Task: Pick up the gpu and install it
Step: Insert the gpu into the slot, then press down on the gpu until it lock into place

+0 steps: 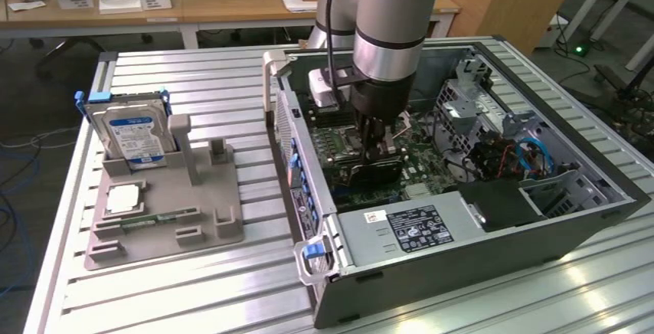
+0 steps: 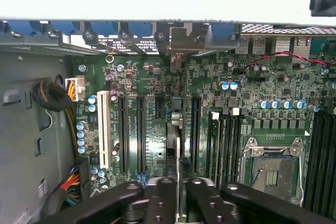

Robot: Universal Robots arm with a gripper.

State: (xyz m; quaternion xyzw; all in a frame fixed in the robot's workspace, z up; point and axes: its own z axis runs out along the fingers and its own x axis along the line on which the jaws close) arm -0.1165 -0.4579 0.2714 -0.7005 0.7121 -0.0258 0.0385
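1. Black card = gpu [image 1: 376,171]. It stands on edge inside the open PC case [image 1: 460,269], directly over the motherboard [image 1: 338,146] on the case floor.
2. Gripper [image 1: 376,139]: reaches straight down into the case from above. Jaws are drawn together and clamped on the gpu's upper edge, one finger on each face. Likely reason: a thin card can only be kept vertical by pinching its flat sides.
3. Wrist view: gpu [image 2: 174,140] is seen edge-on as a narrow strip running from the gripper [image 2: 178,182] toward the case's rear wall. It lies parallel to the long black expansion slots on the motherboard [image 2: 157,77] and sits between two of them. This alignment suits a straight push into a slot. Whether the edge connector is seated cannot be told.
4. CPU socket [image 2: 273,166]: inside the case, to one side of the gpu, well apart from it and empty.
5. Power supply [image 1: 409,230]: at the case end nearest the exterior camera, near the gpu but not touching.
6. Outside the case, on the exterior view's left: a grey fixture tray [image 1: 204,227] on the slatted metal table [image 1: 184,296]. It holds a hard drive [image 1: 133,139] upright and a green memory stick [image 1: 153,217] standing on its long edge, keeping both parts within reach.
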